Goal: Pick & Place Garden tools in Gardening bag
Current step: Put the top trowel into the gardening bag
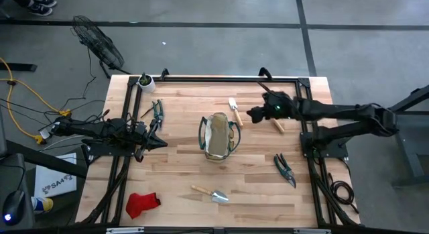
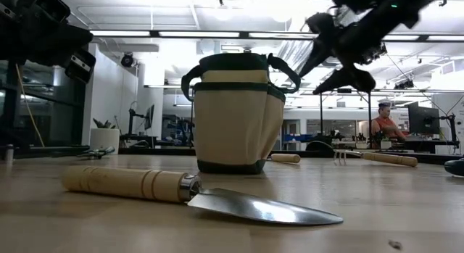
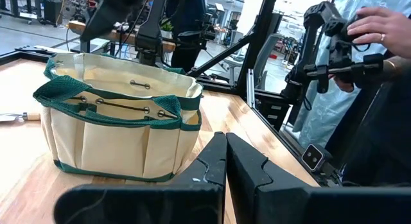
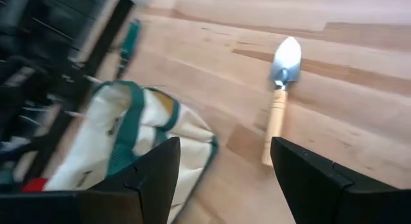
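The tan gardening bag [image 1: 218, 135] with green trim stands upright mid-table; it also shows in the left wrist view [image 3: 115, 131] and the low view [image 2: 235, 115]. My right gripper [image 1: 253, 114] hovers open and empty above the table, just right of the bag and beside a wood-handled trowel [image 1: 234, 111], which shows ahead of its fingers [image 4: 280, 95]. My left gripper [image 1: 159, 141] is shut and empty, left of the bag [image 3: 226, 166]. Another trowel [image 1: 211, 194], a wood-handled fork [image 1: 277, 125], two shears [image 1: 157, 112] [image 1: 285, 169] and a red glove [image 1: 142, 203] lie flat on the table.
A small white pot with a plant [image 1: 145, 80] stands at the table's far left corner. A dark frame [image 1: 228, 78] runs along the far edge. In the left wrist view, a person's hands hold a dark device [image 3: 347, 44] beyond the table's right edge.
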### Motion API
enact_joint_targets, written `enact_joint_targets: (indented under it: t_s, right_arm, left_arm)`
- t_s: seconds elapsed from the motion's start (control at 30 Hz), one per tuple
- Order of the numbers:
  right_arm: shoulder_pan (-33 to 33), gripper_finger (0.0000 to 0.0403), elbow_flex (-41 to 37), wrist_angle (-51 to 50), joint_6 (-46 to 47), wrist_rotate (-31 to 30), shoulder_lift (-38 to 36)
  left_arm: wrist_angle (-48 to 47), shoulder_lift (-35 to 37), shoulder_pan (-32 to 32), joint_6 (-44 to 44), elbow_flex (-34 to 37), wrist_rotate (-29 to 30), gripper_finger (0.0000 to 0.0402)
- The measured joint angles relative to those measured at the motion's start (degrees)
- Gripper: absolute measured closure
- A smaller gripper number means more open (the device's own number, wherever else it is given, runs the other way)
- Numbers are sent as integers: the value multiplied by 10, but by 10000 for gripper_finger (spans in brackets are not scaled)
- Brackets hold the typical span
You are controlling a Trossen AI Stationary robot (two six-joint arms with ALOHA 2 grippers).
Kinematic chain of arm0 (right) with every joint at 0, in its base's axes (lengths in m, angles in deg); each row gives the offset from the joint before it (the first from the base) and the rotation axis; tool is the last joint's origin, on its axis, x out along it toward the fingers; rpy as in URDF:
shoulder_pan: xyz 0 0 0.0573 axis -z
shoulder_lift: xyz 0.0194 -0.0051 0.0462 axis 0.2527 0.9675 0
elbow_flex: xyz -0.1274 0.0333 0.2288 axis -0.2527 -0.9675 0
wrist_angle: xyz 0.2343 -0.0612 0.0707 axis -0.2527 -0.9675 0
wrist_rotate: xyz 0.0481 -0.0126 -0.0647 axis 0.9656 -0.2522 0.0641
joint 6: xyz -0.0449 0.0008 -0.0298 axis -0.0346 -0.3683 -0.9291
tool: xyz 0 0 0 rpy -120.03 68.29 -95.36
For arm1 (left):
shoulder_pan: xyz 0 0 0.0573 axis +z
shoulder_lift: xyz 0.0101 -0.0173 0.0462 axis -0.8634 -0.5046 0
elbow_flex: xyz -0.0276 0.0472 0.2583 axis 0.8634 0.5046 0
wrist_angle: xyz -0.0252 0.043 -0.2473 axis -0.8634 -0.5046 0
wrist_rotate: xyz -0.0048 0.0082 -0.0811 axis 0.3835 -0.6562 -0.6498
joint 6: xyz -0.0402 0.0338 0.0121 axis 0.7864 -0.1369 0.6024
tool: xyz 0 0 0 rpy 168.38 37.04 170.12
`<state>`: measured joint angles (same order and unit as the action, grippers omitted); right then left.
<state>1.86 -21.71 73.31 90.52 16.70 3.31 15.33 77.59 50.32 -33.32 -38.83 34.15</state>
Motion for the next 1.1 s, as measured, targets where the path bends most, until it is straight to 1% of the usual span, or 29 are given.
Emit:
enact_joint_targets:
  t_s: [0.3, 0.53, 0.7, 0.97, 1.03, 1.1]
  right_arm:
    - [42, 167, 133, -134, -56, 5, 111]
    - [65, 167, 227, -220, -58, 6, 183]
    - [77, 167, 285, -280, -55, 11, 249]
    - [94, 167, 330, -297, -54, 83, 349]
    - [98, 167, 335, -297, -54, 96, 370]
    - [99, 167, 338, -297, -55, 97, 388]
  left_arm:
    - [0, 0, 0, 0, 0, 0, 402]
    - [0, 0, 0, 0, 0, 0, 402]
    - [0, 0, 0, 0, 0, 0, 402]
    - [0, 0, 0, 0, 0, 0, 402]
    - [0, 0, 0, 0, 0, 0, 402]
    - [0, 0, 0, 0, 0, 0, 402]
